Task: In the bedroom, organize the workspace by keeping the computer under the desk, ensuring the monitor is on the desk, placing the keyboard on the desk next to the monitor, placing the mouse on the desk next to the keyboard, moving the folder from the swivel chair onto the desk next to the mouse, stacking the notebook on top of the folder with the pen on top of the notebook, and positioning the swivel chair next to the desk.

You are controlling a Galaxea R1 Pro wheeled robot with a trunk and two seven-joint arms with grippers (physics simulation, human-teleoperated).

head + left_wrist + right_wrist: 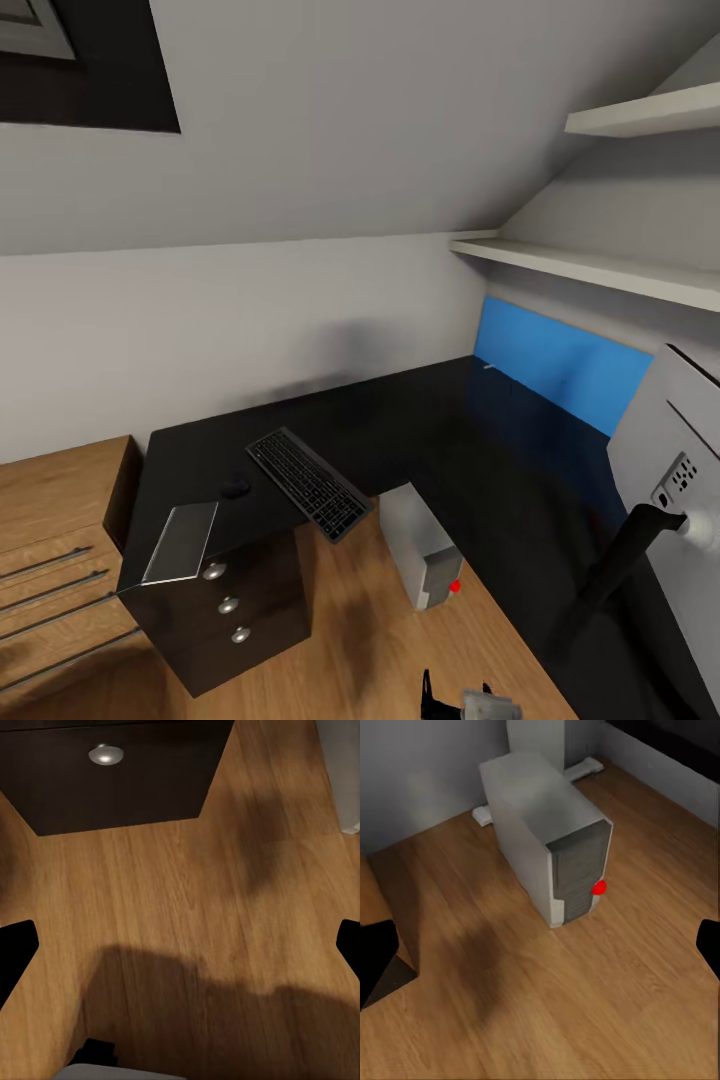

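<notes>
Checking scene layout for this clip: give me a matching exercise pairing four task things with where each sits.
Things:
1. keyboard
2. mouse
3. computer
4. monitor

Places:
A. on the wooden floor, partly under the desk
B. at the head view's right edge, light-grey back showing
C. overhanging the desk's inner edge
D. on the black top, beside the keyboard

Pairs: 1-C, 2-D, 3-A, 4-B

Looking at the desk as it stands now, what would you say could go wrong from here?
The keyboard overhangs the desk edge above the floor, so a nudge might tip it off. The monitor sits close at the view's right with its stand near the edge; an arm swing could knock it. The computer stands partly out from under the desk.
</notes>
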